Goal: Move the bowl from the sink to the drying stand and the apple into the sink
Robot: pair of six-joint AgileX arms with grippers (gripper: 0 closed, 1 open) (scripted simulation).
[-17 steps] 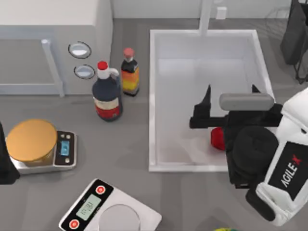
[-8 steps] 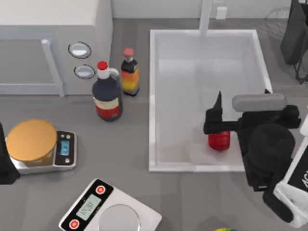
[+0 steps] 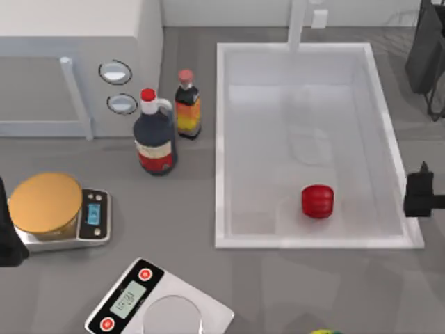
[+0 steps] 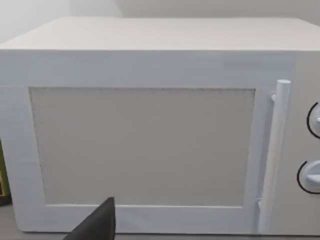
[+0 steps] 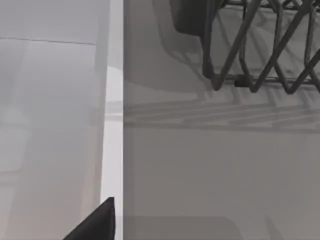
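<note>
The red apple (image 3: 317, 202) rests on the floor of the white sink (image 3: 220, 139), near the middle of its front side, with nothing touching it. My right gripper (image 3: 421, 191) hangs open just outside the sink's right rim, at the top view's right edge. In the right wrist view one dark fingertip (image 5: 97, 225) sits beside the sink rim (image 5: 113, 125), and the wire drying stand (image 5: 260, 55) lies farther off. The drying stand (image 3: 425, 49) is at the back right of the table. The bowl is out of view. My left arm (image 3: 7, 236) stays parked at the left edge, facing the microwave (image 4: 145, 145).
A white microwave (image 3: 69, 62) fills the back left. Two bottles (image 3: 154, 136) (image 3: 187, 104) stand between it and the sink. An orange-topped container (image 3: 45, 203) sits on a small scale, a second scale (image 3: 156, 303) lies at the front, and the faucet (image 3: 297, 21) rises behind the sink.
My right gripper has drawn back to the right, out of the sink and past its rim. The apple stays where it was let go, on the sink floor.
</note>
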